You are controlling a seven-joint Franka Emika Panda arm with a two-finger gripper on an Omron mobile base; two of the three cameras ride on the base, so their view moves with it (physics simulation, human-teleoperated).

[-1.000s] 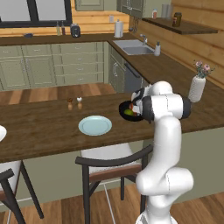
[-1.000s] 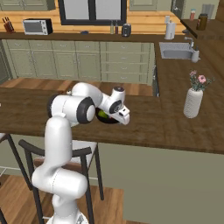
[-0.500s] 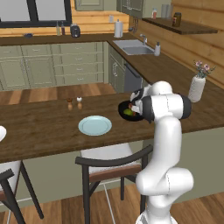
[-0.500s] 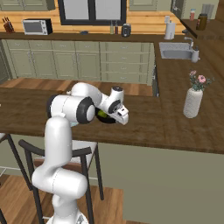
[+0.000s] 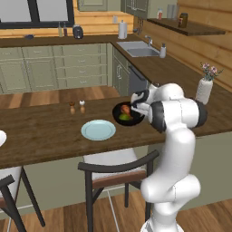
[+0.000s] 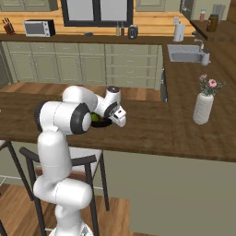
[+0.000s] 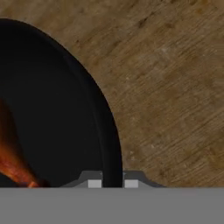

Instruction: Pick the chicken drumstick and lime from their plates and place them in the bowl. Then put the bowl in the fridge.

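The black bowl [image 5: 128,113] stands on the wooden worktop [image 5: 50,136], toward the far edge of the bar section and close to the corner where that section meets the run carrying the sink [image 5: 140,52]; inside it lie the chicken drumstick [image 5: 126,109], orange-brown, and the lime [image 5: 123,117], yellow-green, side by side.

The hand [image 7: 110,183] is at the bowl's rim on the side nearest the arm; in the hand view its two fingertips [image 7: 94,183] sit one to each side of the rim wall, one inside the bowl and one outside, drawn together on it; the hand is clamped on the rim of the bowl. In the same view the drumstick's glossy flank shows at the lower left of the dark interior [image 7: 13,162]; the worktop grain fills the area outside the rim [image 7: 175,87].

The pale blue-green plate [image 5: 98,130] lies bare on the worktop, just beside the bowl and nearer the front edge; a salt and pepper pair [image 5: 77,108] stands beyond it by the far edge. A white vase with pink flowers [image 6: 203,103] stands well apart from the bowl, on the sink run of the worktop. A dark-framed chair [image 5: 118,174] is tucked under the front edge.
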